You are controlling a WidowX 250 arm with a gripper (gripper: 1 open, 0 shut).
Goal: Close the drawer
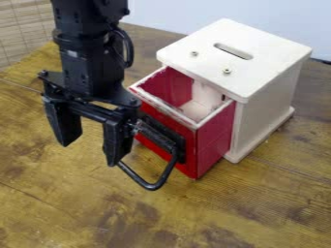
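Observation:
The red drawer [192, 121] stands pulled out of the white cube housing [258, 77] toward the front left, its inside showing. Its black front plate [165, 141] carries a large black wire loop handle [146, 174] that sticks out toward the table's front. My gripper [85, 131] hangs just left of the front plate, fingers pointing down and spread apart, holding nothing. Its right finger [114, 140] is close beside the handle and front plate; I cannot tell whether it touches them.
The white housing has a slot [234, 48] on top and two screws on its front edge. The wooden table [77, 213] stretches to the front and left. A bamboo mat lies at the back left.

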